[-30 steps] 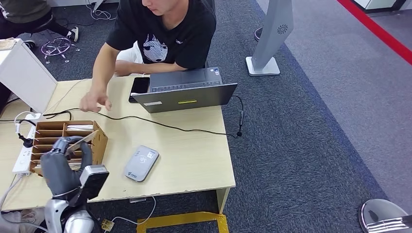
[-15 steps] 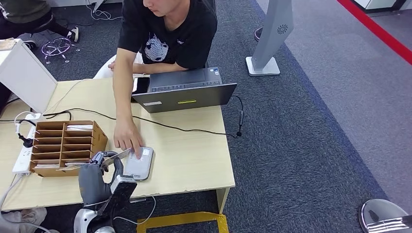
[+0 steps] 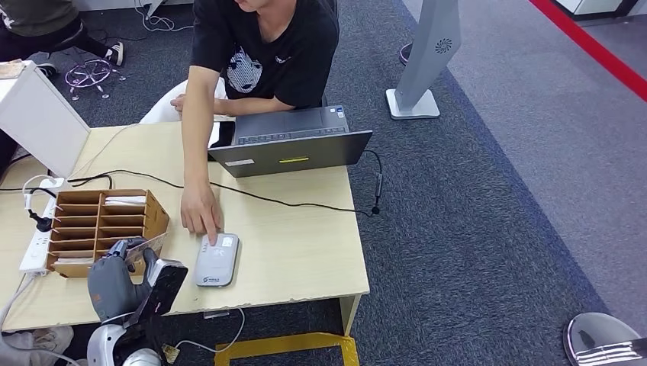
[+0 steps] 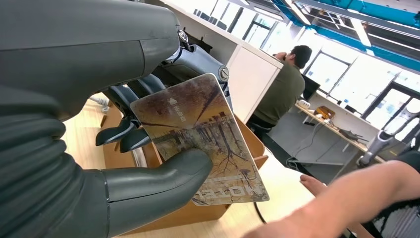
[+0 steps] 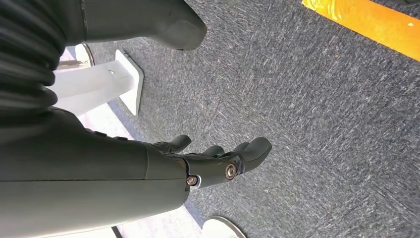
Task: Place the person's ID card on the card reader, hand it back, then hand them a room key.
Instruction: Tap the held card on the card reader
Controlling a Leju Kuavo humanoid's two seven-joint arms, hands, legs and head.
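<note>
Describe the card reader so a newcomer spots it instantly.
On the wooden table, look near the front edge, right of the brown slotted organizer. The card reader is the flat grey rounded pad under the person's hand, much smaller than the laptop.

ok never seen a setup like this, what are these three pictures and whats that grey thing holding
All three pictures come from cameras on one humanoid robot at the same moment. The wide picture is from its head, looking down at a wooden table. The other two are from cameras at its wrists, so they look tilted.

The grey thing is the robot's left hand. It holds a brownish card between thumb and fingers, next to a wooden box of slots with cards in it.

Also on the table: a grey card reader, which a person's hand is touching, a laptop, a phone, a black cable and a power strip.

The right hand hangs over the carpet, fingers apart, holding nothing.
</note>
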